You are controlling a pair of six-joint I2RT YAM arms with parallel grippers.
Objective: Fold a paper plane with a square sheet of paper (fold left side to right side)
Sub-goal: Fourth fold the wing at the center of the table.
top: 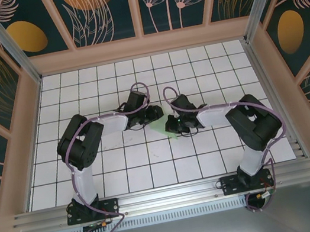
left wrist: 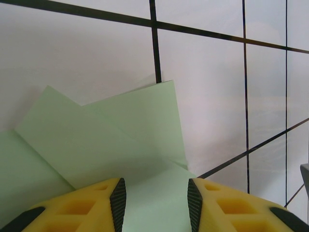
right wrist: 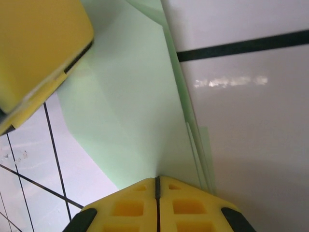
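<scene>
The paper (left wrist: 111, 145) lay folded in overlapping layers, pointed at one end; left gripper (left wrist: 154, 205) gaped above, right gripper (right wrist: 157, 191) pressed it, fingers together.

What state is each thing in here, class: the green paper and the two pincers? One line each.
sheet of paper: folded into overlapping flaps, lying flat on the grid table.
left pincer: open, jaws apart over the paper.
right pincer: shut, tips together over the paper's layered edge.
</scene>
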